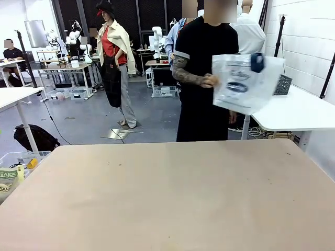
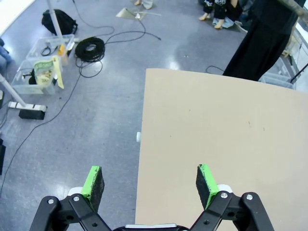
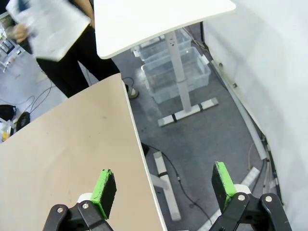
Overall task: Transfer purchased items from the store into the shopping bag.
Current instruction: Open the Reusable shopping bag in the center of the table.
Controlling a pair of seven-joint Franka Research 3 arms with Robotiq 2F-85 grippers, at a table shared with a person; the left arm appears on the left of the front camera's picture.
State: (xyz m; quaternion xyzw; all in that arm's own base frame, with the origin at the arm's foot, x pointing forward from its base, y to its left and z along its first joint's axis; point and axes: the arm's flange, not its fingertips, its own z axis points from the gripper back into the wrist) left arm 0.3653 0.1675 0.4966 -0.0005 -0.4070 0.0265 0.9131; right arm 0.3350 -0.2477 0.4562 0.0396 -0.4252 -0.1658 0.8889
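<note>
A person stands at the far side of the beige table point(image 1: 167, 193) and holds the shopping bag point(image 1: 243, 83) up at chest height, a translucent white tote with a navy strap and a dark round logo. The right wrist view has the bag point(image 3: 45, 24) at its top left. Behind the bag, a dark lattice basket point(image 1: 283, 84) sits on a white side table; it looks like the store. The purchased items are out of view. My left gripper point(image 2: 150, 185) hangs open over the table's left edge. My right gripper point(image 3: 164, 185) hangs open over the table's right edge, above the floor.
A white side table point(image 1: 303, 112) stands at the back right, with clear plastic bins point(image 3: 178, 67) under it. On the floor to the left lie more bins point(image 2: 43, 67), a coiled cable point(image 2: 89, 47) and a black backpack point(image 1: 34, 138).
</note>
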